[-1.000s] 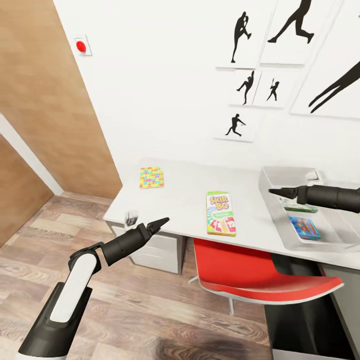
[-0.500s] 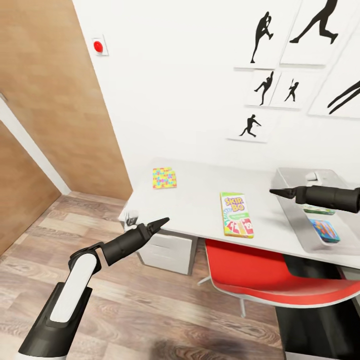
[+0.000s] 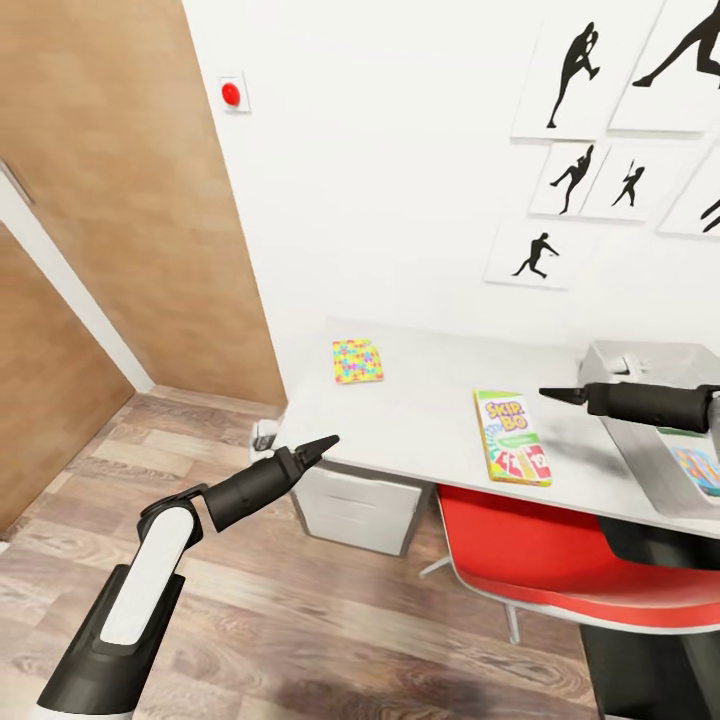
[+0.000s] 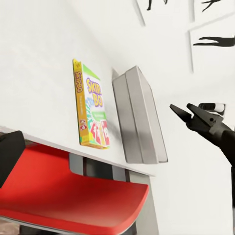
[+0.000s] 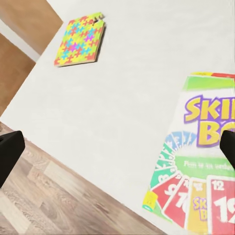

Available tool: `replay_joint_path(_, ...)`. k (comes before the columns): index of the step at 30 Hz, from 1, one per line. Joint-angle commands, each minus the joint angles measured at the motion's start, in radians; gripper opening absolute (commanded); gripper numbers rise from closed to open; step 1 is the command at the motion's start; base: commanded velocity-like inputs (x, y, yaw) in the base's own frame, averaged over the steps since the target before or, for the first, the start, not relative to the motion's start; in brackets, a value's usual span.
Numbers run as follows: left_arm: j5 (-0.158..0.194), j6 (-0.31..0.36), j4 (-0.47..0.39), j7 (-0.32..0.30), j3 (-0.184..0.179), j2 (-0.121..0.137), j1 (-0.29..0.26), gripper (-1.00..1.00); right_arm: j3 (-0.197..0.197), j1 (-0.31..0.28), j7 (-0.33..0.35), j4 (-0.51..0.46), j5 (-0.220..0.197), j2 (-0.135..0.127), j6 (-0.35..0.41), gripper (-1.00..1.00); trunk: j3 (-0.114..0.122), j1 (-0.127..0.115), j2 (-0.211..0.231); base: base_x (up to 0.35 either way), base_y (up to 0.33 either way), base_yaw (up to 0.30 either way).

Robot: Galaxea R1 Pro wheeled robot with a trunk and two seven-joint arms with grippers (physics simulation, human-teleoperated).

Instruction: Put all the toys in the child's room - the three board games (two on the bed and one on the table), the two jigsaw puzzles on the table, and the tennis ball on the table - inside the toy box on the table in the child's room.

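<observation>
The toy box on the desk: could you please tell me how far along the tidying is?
Partly done. The toy box already holds at least one colourful item at the picture's edge. Nothing is in hand: the right claw hovers above the table, the left claw hangs off its near edge. Left on the table: the Skip-Bo board game and one jigsaw puzzle.

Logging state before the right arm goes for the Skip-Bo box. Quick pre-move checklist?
1. Skip-Bo box flat on table, nothing on it: ok.
2. Right tool empty: ok; its tips are open in the right wrist view, so ok for a grasp.
3. Left tool empty and off the table edge: ok.
4. Toy box partly out of frame; free space: cannot tell.
5. Jigsaw puzzle well away from the box: ok.
</observation>
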Motion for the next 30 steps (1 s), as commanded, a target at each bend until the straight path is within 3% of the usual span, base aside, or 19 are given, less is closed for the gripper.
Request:
replay_joint_path(1,-0.003,0.002,0.000,-0.004,0.000,0.001,-0.001,1.00,0.000,-0.001,-0.002,0.000,-0.008,0.000,0.009,1.00,-0.002,0.001,-0.002,0.071,0.263,0.001)
replay_joint_path(12,-0.004,0.001,0.000,-0.003,-0.001,-0.001,-0.001,1.00,0.011,-0.051,-0.097,0.149,-0.008,0.012,-0.011,1.00,-0.002,0.001,-0.002,0.058,0.192,0.000)
replay_joint_path(17,-0.004,0.001,0.000,0.001,-0.006,-0.005,-0.001,1.00,0.013,-0.144,-0.212,0.308,-0.008,0.019,-0.020,1.00,-0.002,0.001,-0.002,0.021,0.066,0.000)
replay_joint_path(20,-0.004,0.002,0.000,0.000,-0.007,-0.006,-0.001,1.00,0.013,-0.169,-0.240,0.357,-0.008,0.020,-0.028,1.00,-0.002,0.001,-0.002,0.012,0.039,0.000)
replay_joint_path(25,-0.004,0.003,0.000,0.004,-0.009,-0.010,-0.001,1.00,0.012,-0.255,-0.323,0.544,-0.011,0.022,-0.103,1.00,-0.002,0.001,-0.002,0.007,0.022,0.000)
replay_joint_path(30,-0.004,0.004,0.000,0.008,-0.009,-0.014,-0.002,1.00,0.009,-0.288,-0.353,0.634,-0.016,0.020,-0.167,1.00,-0.002,0.001,-0.002,0.003,0.011,0.000)
